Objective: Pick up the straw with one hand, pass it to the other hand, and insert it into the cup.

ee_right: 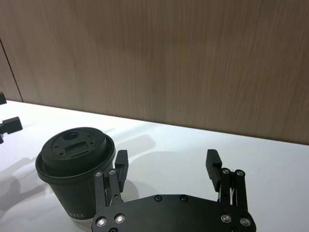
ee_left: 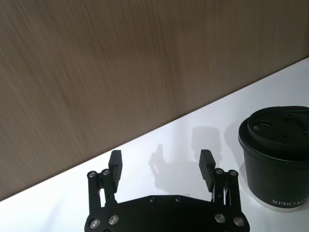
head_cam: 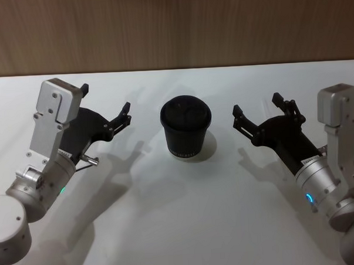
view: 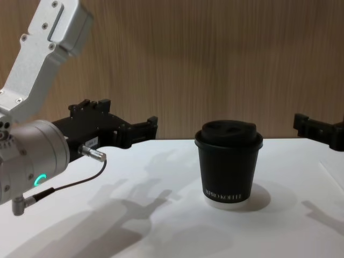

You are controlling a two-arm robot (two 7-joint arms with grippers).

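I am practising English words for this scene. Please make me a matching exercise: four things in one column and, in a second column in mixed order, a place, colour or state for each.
1 cup
2 left pincer
3 right pincer
4 table

a white
b open, at the cup's right
c lid on, standing upright
d open, at the cup's left

Pairs: 1-c, 2-d, 3-b, 4-a

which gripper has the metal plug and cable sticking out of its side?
The left gripper: a silver plug with a thin grey cable juts from its black body near the wrist. The right gripper's black body has a pale label near the wrist, and a metal plug just shows at its far side.
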